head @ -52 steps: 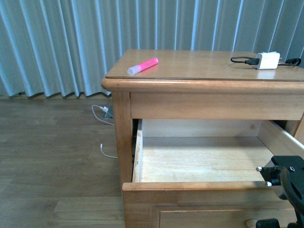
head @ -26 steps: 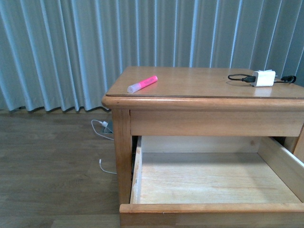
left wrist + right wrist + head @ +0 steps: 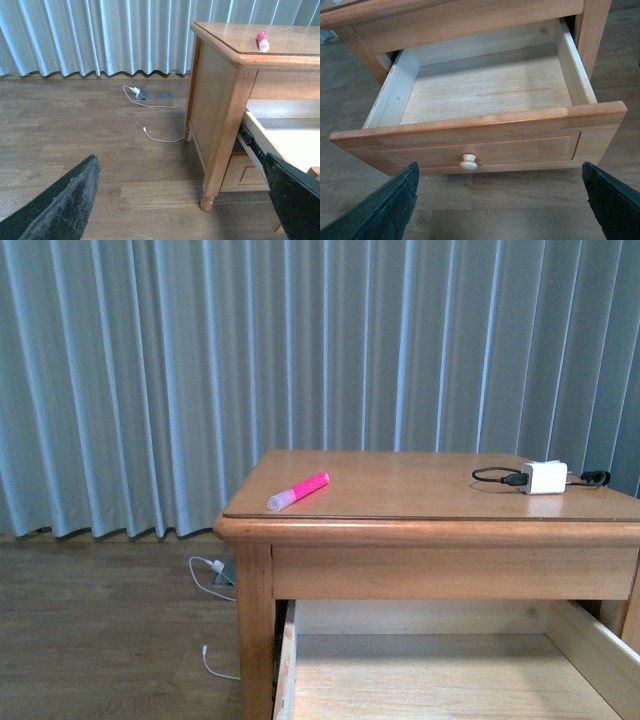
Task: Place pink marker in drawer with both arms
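The pink marker [image 3: 299, 491] lies on the nightstand top near its left front corner, pale cap end toward the front; the left wrist view catches it end-on [image 3: 262, 41]. The drawer [image 3: 485, 135] stands pulled out, its pale wood interior bare, its round knob [image 3: 468, 162] on the panel front. In the front view only the drawer's inside [image 3: 590, 650] shows and neither arm appears. My left gripper [image 3: 185, 200] is open over the floor, left of the nightstand leg. My right gripper [image 3: 500, 202] is open in front of the drawer, below the knob, holding nothing.
A white charger block [image 3: 544, 477] with a black cable lies at the right of the nightstand top [image 3: 430, 485]. White cables [image 3: 160, 140] and a floor socket [image 3: 142, 94] lie on the wood floor left of the nightstand. Blue-grey curtains [image 3: 150, 380] hang behind.
The front view has tilted upward: the nightstand sits lower in the picture and more curtain shows. The right gripper, seen at the lower right a second ago, is out of that view.
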{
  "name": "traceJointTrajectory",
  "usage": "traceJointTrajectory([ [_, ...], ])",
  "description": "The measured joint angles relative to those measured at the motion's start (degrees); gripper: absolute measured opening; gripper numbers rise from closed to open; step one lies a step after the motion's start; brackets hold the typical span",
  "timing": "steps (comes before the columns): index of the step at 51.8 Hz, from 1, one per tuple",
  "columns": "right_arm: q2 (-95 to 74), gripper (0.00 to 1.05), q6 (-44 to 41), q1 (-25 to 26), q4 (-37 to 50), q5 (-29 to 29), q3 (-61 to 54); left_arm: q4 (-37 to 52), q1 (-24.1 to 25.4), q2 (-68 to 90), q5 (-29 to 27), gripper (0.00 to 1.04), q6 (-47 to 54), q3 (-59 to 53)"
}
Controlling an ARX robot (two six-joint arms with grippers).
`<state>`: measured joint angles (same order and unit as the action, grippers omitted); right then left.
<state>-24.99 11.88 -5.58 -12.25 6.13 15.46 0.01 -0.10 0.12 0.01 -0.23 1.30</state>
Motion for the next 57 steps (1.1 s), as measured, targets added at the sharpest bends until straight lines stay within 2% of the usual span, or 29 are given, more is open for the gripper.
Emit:
traceJointTrajectory([
  [7, 0.00, 0.96, 0.02, 0.04, 0.00, 0.04, -0.04, 0.00, 0.00, 0.00, 0.00, 0.99, 0.00, 0.00],
  [9, 0.72, 0.94, -0.61, -0.44, 2.21, -1.95, -0.92, 0.00, 0.00, 0.00, 0.00, 0.99, 0.00, 0.00],
  [12, 3.45, 0.84, -4.87, -1.68, 13.99, -9.84, -6.03, 0.00, 0.00, 0.00, 0.00, 0.99, 0.00, 0.00],
  [16, 5.99, 0.72, -8.04, -1.51, 22.71, -12.68, -9.60, 0.00, 0.00, 0.00, -0.04, 0.99, -0.02, 0.00],
  [20, 8.24, 0.56, -10.16, 3.08, 24.04, -7.06, -10.43, 0.00, 0.00, 0.00, -0.02, 0.99, -0.02, 0.00],
  [23, 9.42, 0.42, -10.80, 5.09, 23.74, -6.60, -11.21, 0.00, 0.00, 0.00, -0.04, 0.99, 0.00, 0.00],
  [28, 10.78, 0.24, -11.28, 5.35, 22.99, -6.43, -12.11, 0.00, 0.00, 0.00, 0.00, 0.99, 0.00, 0.00],
  [30, 11.13, 0.27, -11.54, 5.35, 22.86, -6.43, -12.33, 0.00, 0.00, 0.00, 0.00, 0.99, 0.00, 0.00],
  [37, 11.41, 0.50, -11.61, 5.40, 22.84, -6.27, -12.35, 0.00, 0.00, 0.00, 0.00, 0.99, 0.00, 0.00],
  [50, 11.41, 0.96, -11.63, 5.44, 22.84, -6.27, -12.35, 0.00, 0.00, 0.00, 0.00, 0.99, 0.00, 0.00],
  [57, 11.41, 0.96, -11.65, 5.44, 22.84, -6.25, -12.35, 0.00, 0.00, 0.00, 0.00, 0.99, 0.00, 0.00],
])
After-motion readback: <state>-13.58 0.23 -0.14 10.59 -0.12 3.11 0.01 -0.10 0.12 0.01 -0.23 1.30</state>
